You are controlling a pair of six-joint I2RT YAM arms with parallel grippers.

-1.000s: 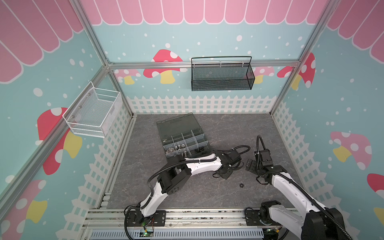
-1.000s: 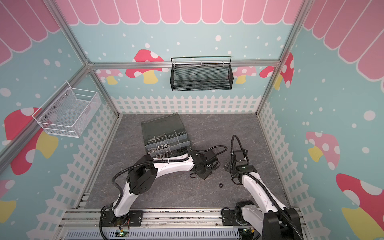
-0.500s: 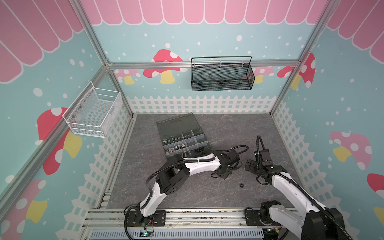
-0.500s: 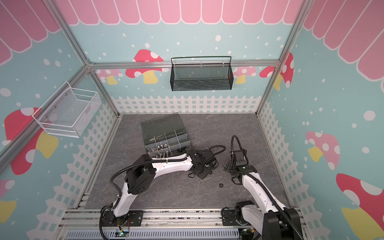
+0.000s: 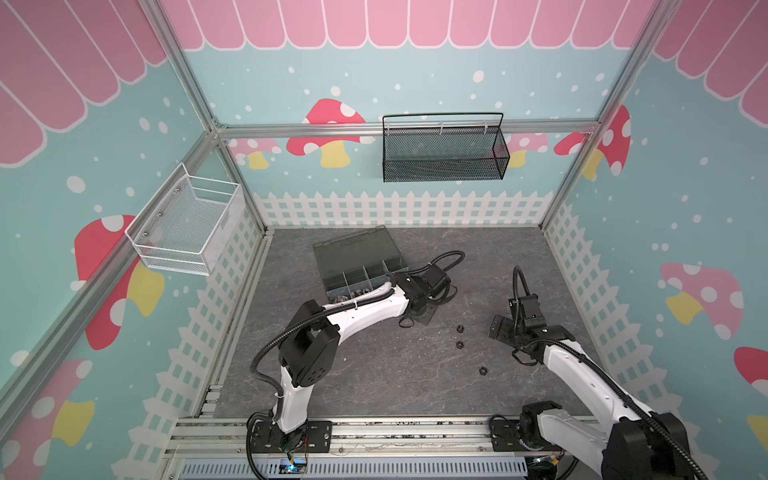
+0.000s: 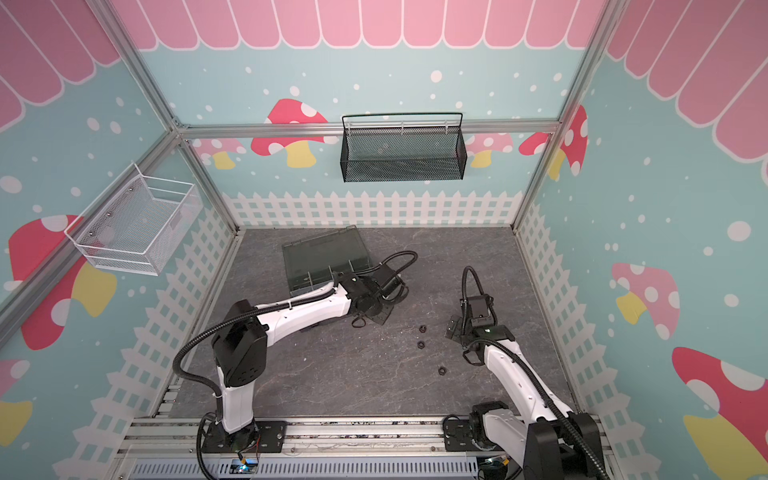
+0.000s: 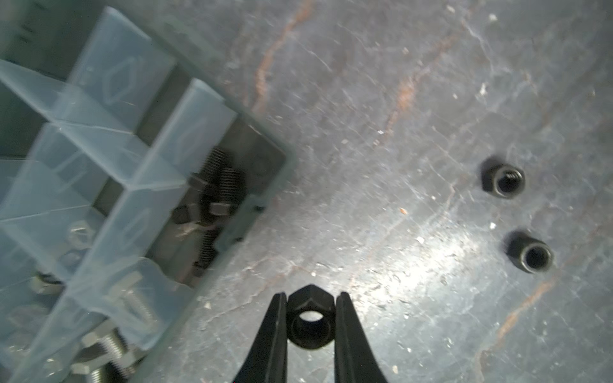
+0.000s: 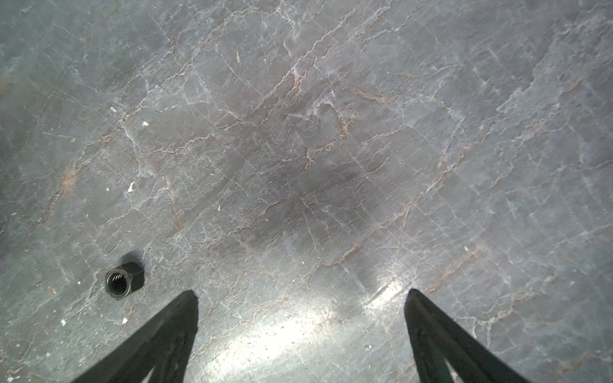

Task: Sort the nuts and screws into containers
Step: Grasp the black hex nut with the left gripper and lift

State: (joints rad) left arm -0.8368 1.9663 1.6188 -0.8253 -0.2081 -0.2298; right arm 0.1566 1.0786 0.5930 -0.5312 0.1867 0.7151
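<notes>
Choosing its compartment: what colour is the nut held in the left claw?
Black. The nut shows best in the left wrist view, pinched in the left claw.

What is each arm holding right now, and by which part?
The left jaws pinch a black hex nut across two opposite sides. The right jaws are wide open, holding nothing.

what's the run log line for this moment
left gripper: shut on black nut, beside organizer box | right gripper: open, empty, over table | remaining: three loose nuts on table
</notes>
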